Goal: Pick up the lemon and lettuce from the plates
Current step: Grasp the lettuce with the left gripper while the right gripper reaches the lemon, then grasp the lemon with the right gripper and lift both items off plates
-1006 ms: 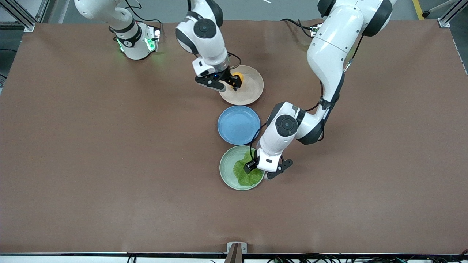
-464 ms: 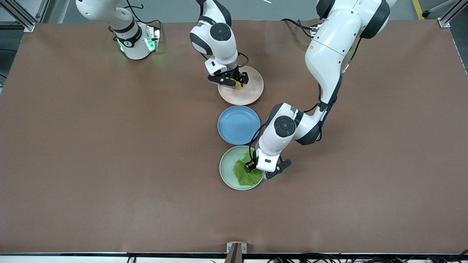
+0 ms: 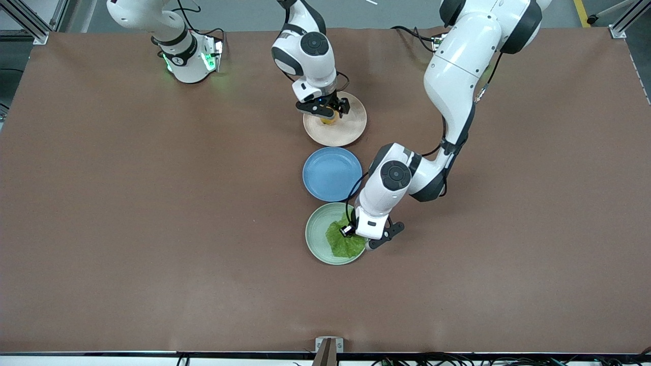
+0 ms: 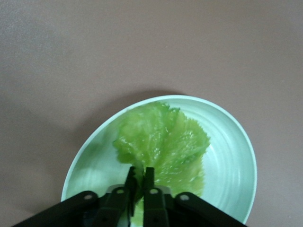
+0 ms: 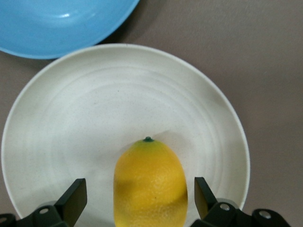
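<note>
The lemon (image 5: 150, 184) lies on the beige plate (image 3: 346, 129), mostly hidden under the right hand in the front view. My right gripper (image 5: 140, 195) is open, one finger on each side of the lemon, neither touching it. The lettuce (image 3: 342, 243) lies in the mint green plate (image 3: 316, 234), the plate nearest the front camera. My left gripper (image 4: 140, 176) is shut on the lettuce (image 4: 163, 142) at its stem edge, low in the green plate (image 4: 232, 146).
A blue plate (image 3: 328, 175) sits between the beige and green plates; its rim shows in the right wrist view (image 5: 61, 28). The right arm's base (image 3: 190, 56) stands at the table's top edge. Bare brown table lies all around.
The right gripper swung over the beige plate and came down around the lemon. The left gripper closed on the lettuce's edge, and the leaf bunched slightly.
</note>
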